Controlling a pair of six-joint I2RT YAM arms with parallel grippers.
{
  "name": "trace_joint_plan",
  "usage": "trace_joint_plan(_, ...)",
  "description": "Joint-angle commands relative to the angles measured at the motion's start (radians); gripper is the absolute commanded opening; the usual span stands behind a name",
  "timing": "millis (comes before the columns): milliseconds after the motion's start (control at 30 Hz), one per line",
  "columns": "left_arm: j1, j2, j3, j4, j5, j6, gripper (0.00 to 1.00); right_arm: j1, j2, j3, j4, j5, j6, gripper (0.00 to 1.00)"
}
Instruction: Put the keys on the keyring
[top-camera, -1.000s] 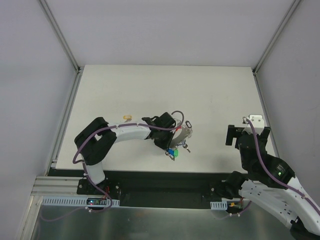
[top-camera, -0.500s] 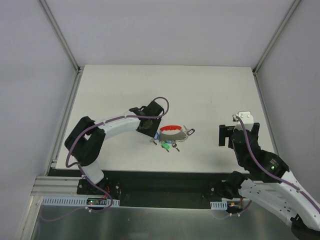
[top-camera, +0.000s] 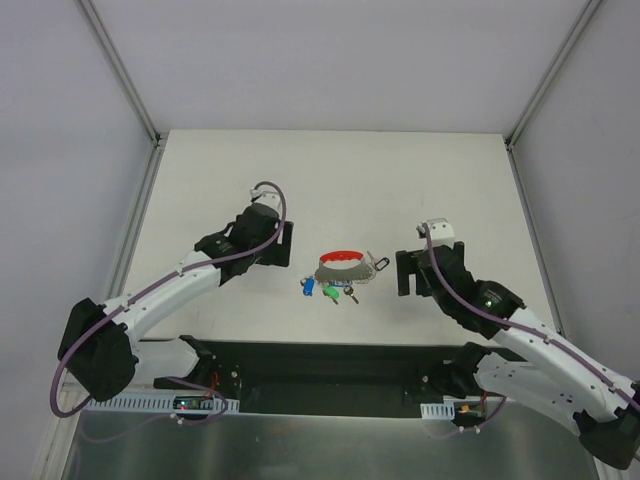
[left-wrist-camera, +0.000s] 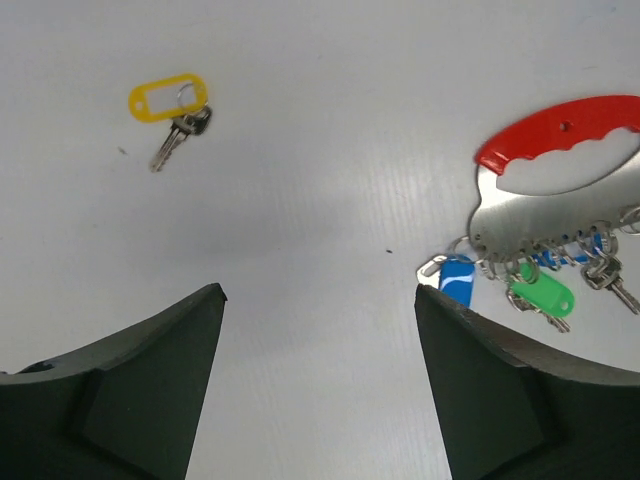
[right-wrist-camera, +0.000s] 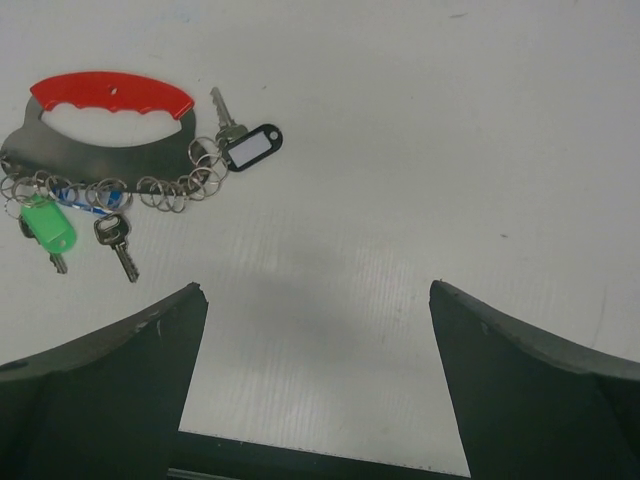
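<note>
Keys (right-wrist-camera: 113, 232) include one dark tag (right-wrist-camera: 252, 147), label blank.

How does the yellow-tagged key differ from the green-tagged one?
The yellow-tagged silver key lies alone, apart from the red-handled metal key holder; the green-tagged silver key hangs from a ring on its edge. The yellow one's tag has a pale centre; the green one's looks solid. Both are small, with plastic tags.

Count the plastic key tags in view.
5. The yellow tag lies alone, apart from the keyring. Two blue tags and a green tag hang at the keyring's lower edge; the black tag lies at its end. More could be hidden.
</note>
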Motion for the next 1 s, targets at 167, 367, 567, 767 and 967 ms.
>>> trace_joint_plan(167, 0.111, -0.125, -0.206, 0.166, 0.005, -0.063, 0.77, 0.0, 0.107, -0.117, 0.316, -0.162, 0.025, 0.97)
trace_joint_plan(367, 0.198, -0.124, -0.263, 0.326, 0.004, -0.059, 0.73, -0.002, 0.246, -0.125, 0.445, -0.214, -0.007, 0.83)
trace_joint_plan(567, 0.362, 0.058, -0.22, 0.473, 0.166, -0.082, 0.62, 0.0, 0.312, -0.157, 0.594, -0.222, -0.07, 0.68)
trace_joint_plan(767, 0.424, 0.285, -0.09, 0.509, 0.312, -0.066, 0.43, -0.002, 0.351, -0.199, 0.673, -0.254, -0.13, 0.61)
trace_joint_plan(967, 0.433, 0.361, -0.033, 0.506, 0.309, -0.046, 0.37, -0.004, 0.314, -0.229, 0.703, -0.26, -0.142, 0.6)
